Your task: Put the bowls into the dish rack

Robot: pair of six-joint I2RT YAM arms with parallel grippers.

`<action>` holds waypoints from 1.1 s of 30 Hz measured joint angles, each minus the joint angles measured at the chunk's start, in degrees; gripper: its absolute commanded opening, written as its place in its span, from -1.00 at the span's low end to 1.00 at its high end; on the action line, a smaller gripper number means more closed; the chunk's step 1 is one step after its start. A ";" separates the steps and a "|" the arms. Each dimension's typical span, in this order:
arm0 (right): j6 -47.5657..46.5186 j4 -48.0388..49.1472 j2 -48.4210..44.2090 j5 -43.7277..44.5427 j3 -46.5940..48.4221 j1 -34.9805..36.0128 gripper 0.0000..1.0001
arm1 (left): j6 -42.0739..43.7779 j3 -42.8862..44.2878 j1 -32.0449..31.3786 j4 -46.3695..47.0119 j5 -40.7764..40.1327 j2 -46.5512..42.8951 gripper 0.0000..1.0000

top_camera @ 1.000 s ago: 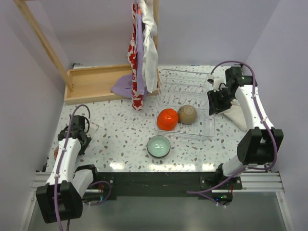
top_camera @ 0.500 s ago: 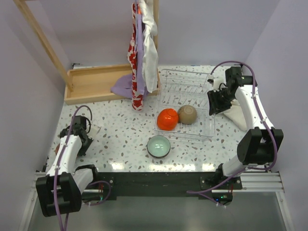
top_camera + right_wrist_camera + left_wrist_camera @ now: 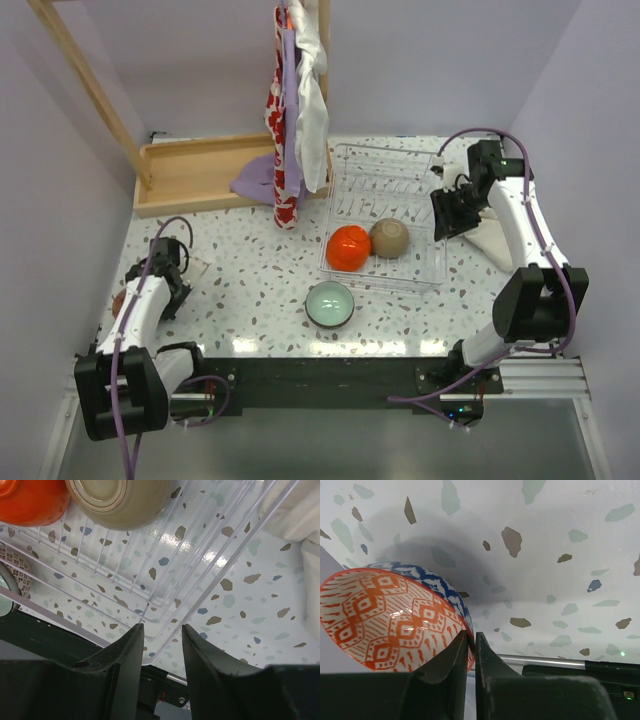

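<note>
A patterned bowl (image 3: pixel 395 615), orange-red inside and blue outside, sits tilted at the table's near left; only a red sliver of this bowl (image 3: pixel 119 300) shows from above. My left gripper (image 3: pixel 471 635) (image 3: pixel 160 277) is shut on its rim. An orange-red bowl (image 3: pixel 348 247) (image 3: pixel 30 500) and a tan bowl (image 3: pixel 389 237) (image 3: pixel 120 500) lie upturned in the white wire dish rack (image 3: pixel 385 175) (image 3: pixel 200 555). A mint green bowl (image 3: pixel 330 303) stands on the table in front of the rack. My right gripper (image 3: pixel 455 212) (image 3: pixel 163 626) hangs open over the rack's right edge, holding nothing.
A wooden tray (image 3: pixel 195 170) with a lilac cloth lies at the back left. Hanging cloths (image 3: pixel 297 110) dangle beside the rack's left end. A folded white cloth (image 3: pixel 495 240) lies right of the rack. Walls close in on both sides.
The left jaws have narrowed onto the patterned bowl's rim and that arm has shifted slightly away from the near edge. The right arm has not moved.
</note>
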 measured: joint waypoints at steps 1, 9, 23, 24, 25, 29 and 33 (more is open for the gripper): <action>0.02 -0.02 0.00 0.02 -0.13 0.00 -0.20 | 0.17 0.00 0.00 0.31 -0.17 0.24 -1.00; 0.02 0.13 0.00 0.07 -0.26 0.00 -0.23 | 2.51 4.04 0.15 -2.78 3.50 -1.20 -1.00; -0.44 -0.96 -0.04 1.90 -0.09 0.02 -0.36 | 17.75 17.42 -13.14 -22.36 30.58 -2.93 -1.00; -0.55 -1.36 -0.07 2.29 -0.09 0.00 -0.37 | 18.05 17.44 -15.41 -23.12 31.87 -3.10 -1.00; -0.63 -1.68 -0.17 2.45 -0.09 0.00 -0.41 | 18.43 17.51 -17.33 -23.65 33.22 -2.99 -1.00; -0.70 -2.56 -2.91 1.90 -0.48 -0.76 -0.85 | 18.08 20.39 -24.26 -25.07 38.34 0.39 -1.00; 0.83 -2.64 -7.43 -0.48 -0.59 -3.87 -1.00 | 15.23 29.94 -34.56 -23.78 40.54 6.62 -1.00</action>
